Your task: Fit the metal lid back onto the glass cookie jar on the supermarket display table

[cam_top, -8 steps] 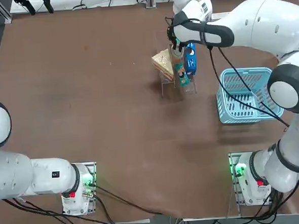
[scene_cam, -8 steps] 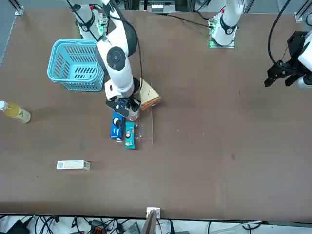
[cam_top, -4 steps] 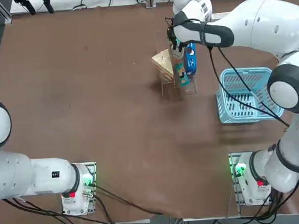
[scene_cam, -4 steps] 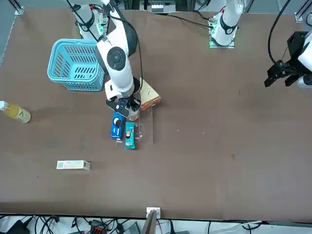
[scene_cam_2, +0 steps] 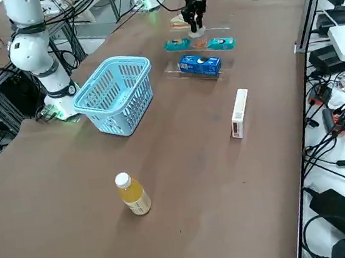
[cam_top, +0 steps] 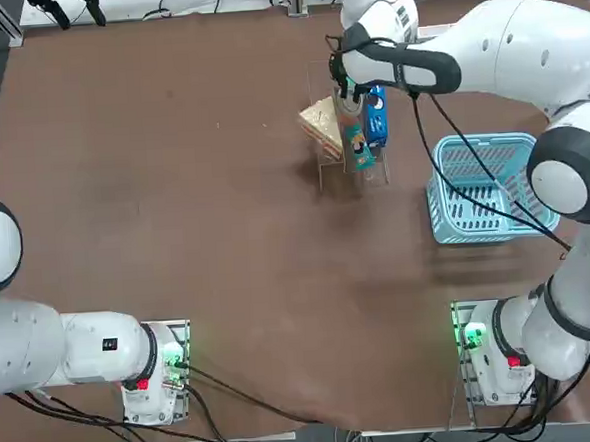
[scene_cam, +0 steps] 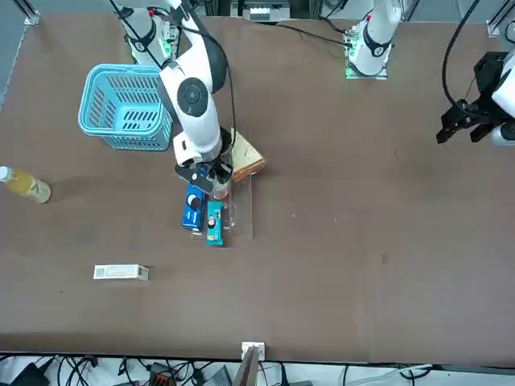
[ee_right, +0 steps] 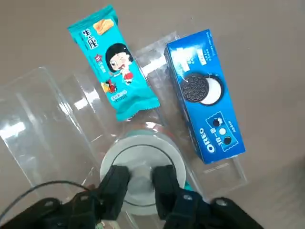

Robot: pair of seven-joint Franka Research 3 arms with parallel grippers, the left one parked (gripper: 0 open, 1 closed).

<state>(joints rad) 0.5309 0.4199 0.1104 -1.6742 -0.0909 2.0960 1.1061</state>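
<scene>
The metal lid, a round silvery-white disc, lies flat on the mouth of the glass cookie jar; only a sliver of glass shows around it. My right gripper points straight down over the jar, its two black fingers open around the lid's raised middle. From overhead, the right gripper hides both jar and lid at the far side of the supermarket display table. The front view has the gripper standing on the jar.
The jar stands in a clear plastic rack with a teal snack pack, a blue cookie box and a wrapped sandwich. A blue basket sits near the rack. A juice bottle and a white box lie further off.
</scene>
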